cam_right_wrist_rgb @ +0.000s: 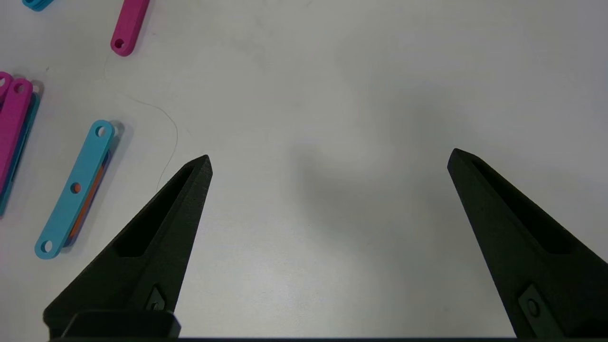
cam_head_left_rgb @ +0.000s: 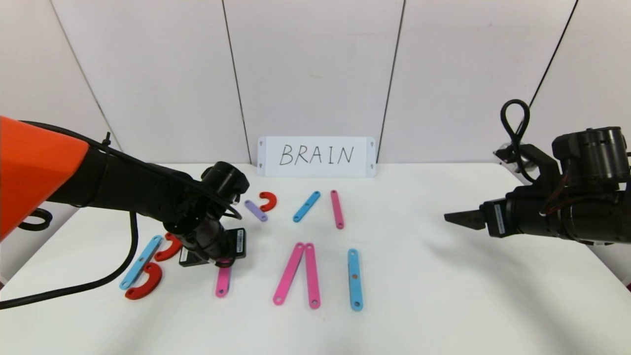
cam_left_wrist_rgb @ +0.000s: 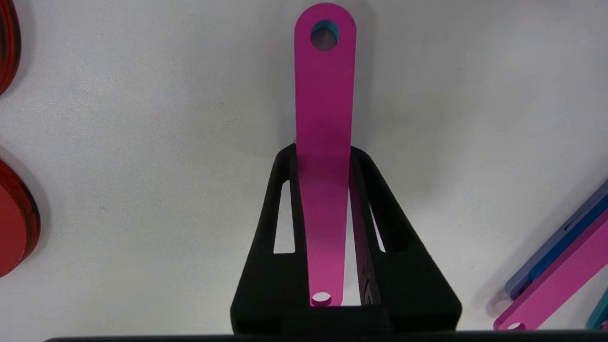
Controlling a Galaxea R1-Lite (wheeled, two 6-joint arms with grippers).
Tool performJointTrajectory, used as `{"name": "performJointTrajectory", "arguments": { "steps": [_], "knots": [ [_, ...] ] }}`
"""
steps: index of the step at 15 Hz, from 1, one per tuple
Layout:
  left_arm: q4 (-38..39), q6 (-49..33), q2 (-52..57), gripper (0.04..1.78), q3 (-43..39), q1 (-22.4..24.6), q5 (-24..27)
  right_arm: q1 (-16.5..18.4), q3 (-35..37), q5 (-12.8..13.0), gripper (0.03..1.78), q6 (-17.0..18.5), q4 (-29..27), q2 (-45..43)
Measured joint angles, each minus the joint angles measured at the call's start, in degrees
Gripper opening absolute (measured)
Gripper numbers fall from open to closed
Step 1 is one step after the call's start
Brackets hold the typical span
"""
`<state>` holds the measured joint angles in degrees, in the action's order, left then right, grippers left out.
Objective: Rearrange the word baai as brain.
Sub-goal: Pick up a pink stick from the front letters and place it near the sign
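Note:
Flat plastic pieces of the word lie spread across the white table (cam_head_left_rgb: pixel 434 305). My left gripper (cam_head_left_rgb: pixel 222 260) is shut on the middle of a pink strip (cam_head_left_rgb: pixel 223 285); in the left wrist view the strip (cam_left_wrist_rgb: pixel 325 95) runs out from between the fingers (cam_left_wrist_rgb: pixel 280 199). Left of it, a blue strip (cam_head_left_rgb: pixel 140 261) with two red curves (cam_head_left_rgb: pixel 168 248) (cam_head_left_rgb: pixel 145 282) forms a B. Two pink strips (cam_head_left_rgb: pixel 289 272) (cam_head_left_rgb: pixel 312 275) lean together, and a blue strip (cam_head_left_rgb: pixel 355 279) lies to their right. My right gripper (cam_right_wrist_rgb: pixel 327 159) hangs open over bare table, far right.
A white card (cam_head_left_rgb: pixel 316 156) with BRAIN handwritten on it stands at the back. In front of it lie a lilac strip (cam_head_left_rgb: pixel 256 210), a red curve (cam_head_left_rgb: pixel 268 200), a blue strip (cam_head_left_rgb: pixel 306 206) and a pink strip (cam_head_left_rgb: pixel 337 209).

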<state>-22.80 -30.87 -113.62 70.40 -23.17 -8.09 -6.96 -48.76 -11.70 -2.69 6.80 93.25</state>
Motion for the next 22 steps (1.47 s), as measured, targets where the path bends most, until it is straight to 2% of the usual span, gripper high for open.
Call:
{"name": "performJointTrajectory", "arguments": {
  "steps": [8, 15, 18, 22],
  "knots": [
    [-0.5, 0.8, 2.7, 0.30, 3.8, -0.5, 0.1, 0.0, 0.0, 0.0, 1.73, 0.2, -0.1, -0.2],
    [-3.5, 6.6, 0.8, 0.30, 20.2, -2.3, 0.3, 0.1, 0.4, 0.0, 1.73, 0.4, -0.2, -1.8],
    [-3.2, 8.6, -2.3, 0.30, 27.1, -3.4, 2.5, 0.1, 0.6, 0.0, 1.73, 0.4, -0.1, -2.5],
    [1.9, 12.0, -6.5, 0.30, 30.8, -5.4, 4.9, 0.1, 1.1, 0.0, 1.73, 0.5, -0.1, -3.4]
  ]
}}
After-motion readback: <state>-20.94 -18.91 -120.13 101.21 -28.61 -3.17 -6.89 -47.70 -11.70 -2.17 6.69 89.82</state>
